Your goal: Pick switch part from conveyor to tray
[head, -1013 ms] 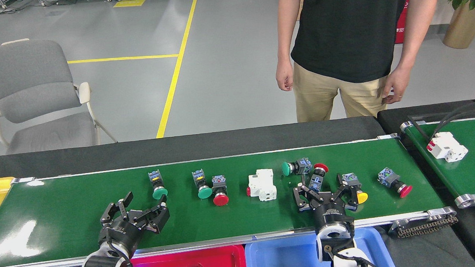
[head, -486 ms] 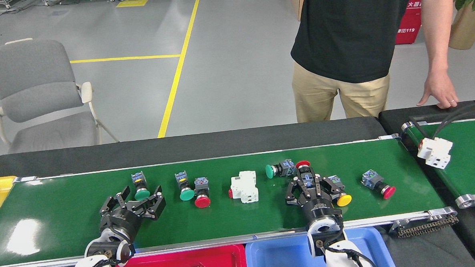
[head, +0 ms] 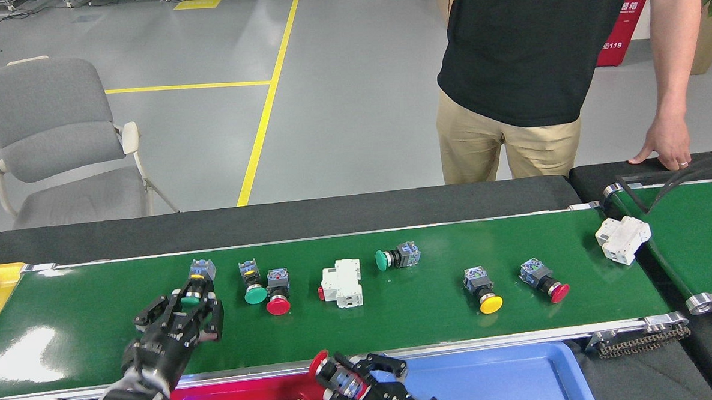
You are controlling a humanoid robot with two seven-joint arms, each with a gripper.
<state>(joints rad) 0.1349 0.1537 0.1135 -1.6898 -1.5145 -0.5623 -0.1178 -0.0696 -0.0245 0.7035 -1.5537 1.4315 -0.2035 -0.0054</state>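
Risk for us: left gripper point(head: 187, 308) jaws, seemingly clamped on the green pushbutton switch point(head: 195, 285), slip; right gripper point(head: 339, 372) grips a red-capped switch point(head: 321, 362) above the red tray point(head: 244, 397)

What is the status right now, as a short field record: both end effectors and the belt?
Left end effector: around green switch on the conveyor; grip unclear
Right end effector: shut on red switch, over the red tray edge
Conveyor: several more parts lying on it
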